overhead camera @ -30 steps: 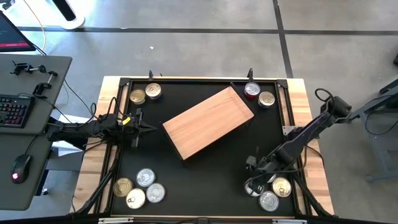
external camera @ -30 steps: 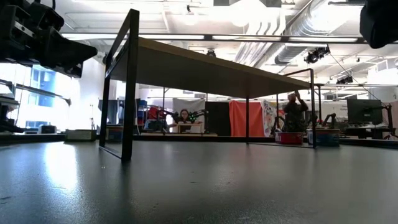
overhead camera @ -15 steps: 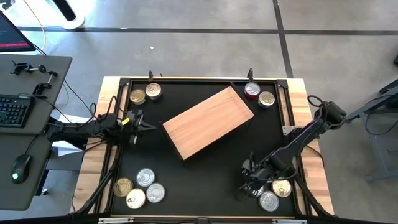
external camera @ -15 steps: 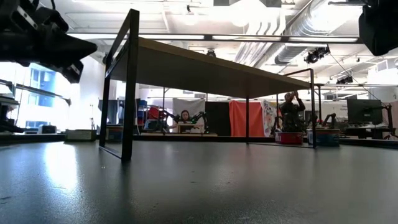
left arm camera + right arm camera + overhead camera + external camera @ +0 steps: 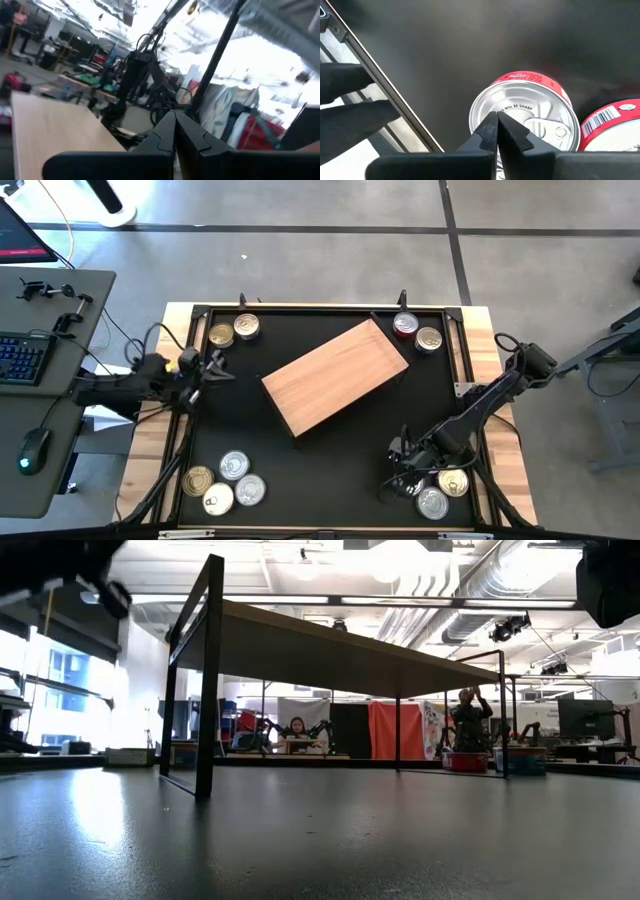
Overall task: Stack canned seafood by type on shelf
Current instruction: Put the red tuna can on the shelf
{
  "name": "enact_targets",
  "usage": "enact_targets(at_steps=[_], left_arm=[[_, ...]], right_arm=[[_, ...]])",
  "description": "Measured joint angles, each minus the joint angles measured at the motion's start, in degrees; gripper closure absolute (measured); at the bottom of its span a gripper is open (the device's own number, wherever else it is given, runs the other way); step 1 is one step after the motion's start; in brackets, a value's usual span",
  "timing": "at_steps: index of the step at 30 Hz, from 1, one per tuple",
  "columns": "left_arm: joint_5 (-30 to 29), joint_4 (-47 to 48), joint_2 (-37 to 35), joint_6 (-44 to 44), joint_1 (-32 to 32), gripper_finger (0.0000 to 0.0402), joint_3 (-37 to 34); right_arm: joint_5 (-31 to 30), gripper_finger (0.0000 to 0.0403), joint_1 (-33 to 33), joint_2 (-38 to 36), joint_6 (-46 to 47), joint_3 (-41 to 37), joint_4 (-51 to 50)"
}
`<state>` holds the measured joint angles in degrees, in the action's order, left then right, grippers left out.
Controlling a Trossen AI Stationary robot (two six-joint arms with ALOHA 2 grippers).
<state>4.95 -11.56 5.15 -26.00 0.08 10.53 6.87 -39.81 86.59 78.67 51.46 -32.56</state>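
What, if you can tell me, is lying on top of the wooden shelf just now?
Nothing: the shelf has a bare top, with every tin on the black tabletop. What lies beneath the board is hidden from above.

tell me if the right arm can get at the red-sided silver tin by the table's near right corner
Probably yes. The right hand hangs shut directly over the red-sided silver-topped tin, with nothing between them. Its fingers would have to open first, and a neighbouring barcode-labelled red tin crowds one side.

Light-brown shelf (image 5: 335, 376), black tabletop (image 5: 320, 455), silver-topped red-sided tin (image 5: 522, 117).
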Motion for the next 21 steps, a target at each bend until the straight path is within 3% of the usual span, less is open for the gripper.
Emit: enact_targets(at_steps=[4, 13, 18, 21], left_arm=[[-0.81, 7.28, 11.39, 7.17, -1.52, 0.0402, 12.11], [-1.04, 24.66, 49.08, 23.91, -13.60, 0.0401, 40.94], [-6.54, 26.35, 62.38, 25.54, -22.54, 0.0401, 51.29], [-13.25, 24.54, 68.43, 23.73, -27.48, 0.0402, 54.96]], right_arm=[[0.07, 0.0403, 0.02, 0.00, -0.66, 0.00, -0.17], [2.18, 0.0403, -0.25, 0.00, -4.29, 0.00, 0.22], [-0.16, 0.0403, -2.77, -0.02, -8.64, -0.44, 0.44], [-0.21, 0.0403, -5.29, -0.02, -10.73, -1.50, 0.22]])
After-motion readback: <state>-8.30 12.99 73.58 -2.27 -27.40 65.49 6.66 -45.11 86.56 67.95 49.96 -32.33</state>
